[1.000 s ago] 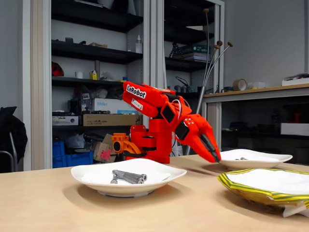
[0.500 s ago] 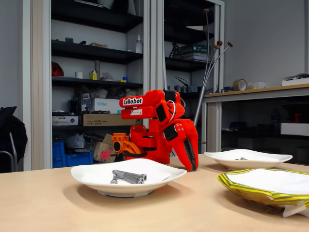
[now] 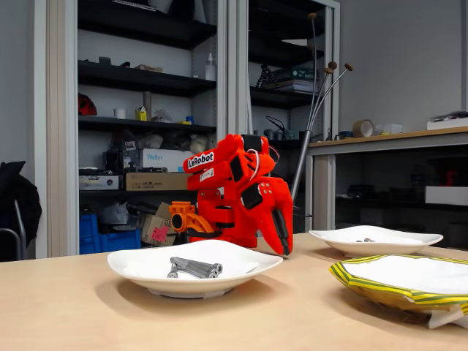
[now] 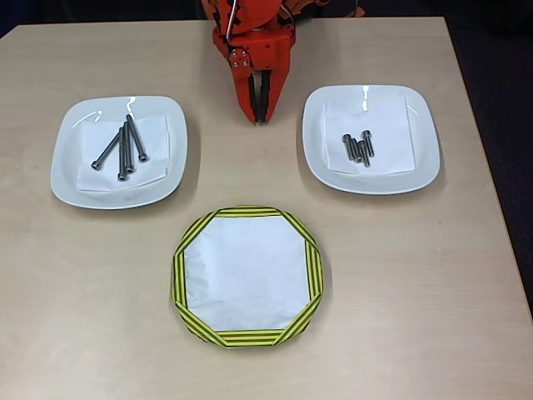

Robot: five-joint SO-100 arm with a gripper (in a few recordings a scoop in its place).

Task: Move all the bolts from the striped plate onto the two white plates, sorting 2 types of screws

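Note:
The striped plate [image 4: 247, 275] lies at the front centre of the table with a bare white inside, and shows at the right [image 3: 409, 281] in the fixed view. Several long bolts [image 4: 123, 148] rest on the left white plate [image 4: 79, 187]; the same bolts [image 3: 194, 268] show on that plate [image 3: 146, 267] in the fixed view. Several short bolts [image 4: 358, 148] lie on the right white plate [image 4: 400, 179], seen further back [image 3: 395, 241] in the fixed view. My red gripper [image 4: 260, 117] hangs folded between the two white plates, tip down near the table, shut and holding nothing; it also shows [image 3: 284, 248] in the fixed view.
A white paper napkin [image 4: 125, 154] lines each white plate. Behind the table stand shelves [image 3: 139, 80] with boxes and a side bench [image 3: 395, 139]. The table's right edge [image 4: 491, 200] runs close to the right white plate.
The arm has drawn back from beside the right white plate and folded down toward its base. The gripper now points at the table between the white plates.

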